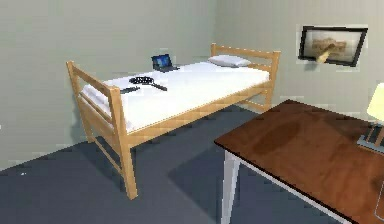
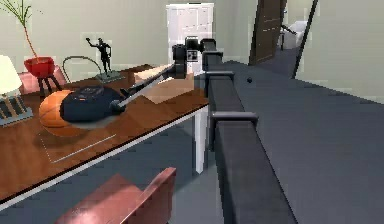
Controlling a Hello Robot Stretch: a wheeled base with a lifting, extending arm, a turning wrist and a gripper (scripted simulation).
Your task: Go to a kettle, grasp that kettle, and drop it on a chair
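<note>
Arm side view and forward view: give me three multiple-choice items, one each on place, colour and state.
1. The orange round basketball lies: A on the floor; B on the brown wooden table; C on a shelf.
2. The wooden-framed bed has a mattress that is: A red; B black; C white.
3. The small dark figure statue is: A upright; B lying flat; C broken in two.
Answers: B, it rests on the tabletop; C, the bedding shows white; A, it stands on its base.

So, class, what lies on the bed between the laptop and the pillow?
Nothing: in the forward view the stretch between the laptop and the pillow is bare mattress.
</note>
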